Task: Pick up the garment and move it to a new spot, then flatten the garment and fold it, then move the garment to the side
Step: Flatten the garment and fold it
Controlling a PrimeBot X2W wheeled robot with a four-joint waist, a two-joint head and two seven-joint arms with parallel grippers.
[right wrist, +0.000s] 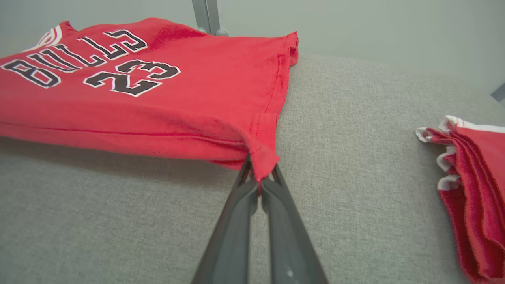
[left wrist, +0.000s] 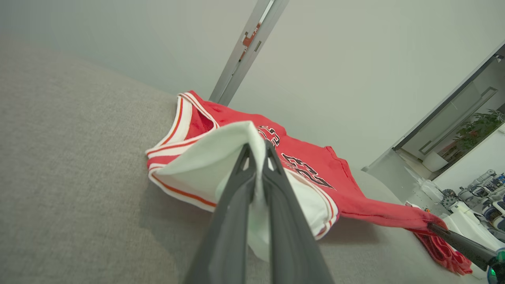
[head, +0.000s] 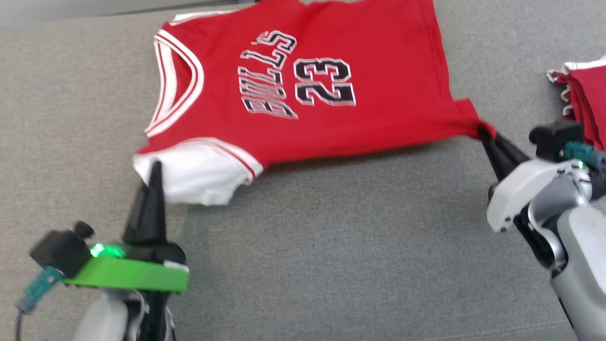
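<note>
So the red basketball jersey with "BULLS 23" in black lettering (head: 307, 94) is spread across the far half of the grey fabric-covered counter (head: 331, 265), its top part reaching the far edge. Its long axis runs left to right: neck hole toward the left edge, hem toward the right.

The left gripper (head: 155, 166) is pressed together on the white sleeve (head: 199, 175) at the near-left corner of the jersey. The right gripper (head: 484, 133) is pinching the red hem corner (head: 471, 116) at the near-right. The near edge hangs taut between them, a bit off the counter going by the shadow under it.

Basically each arm owns one end, so the next pull or fold probably needs both moving together along that axis.

One thing to watch is the folded stack of red and white garments (head: 587, 94) by the right edge, just beyond the right gripper. The near half looks open.
</note>
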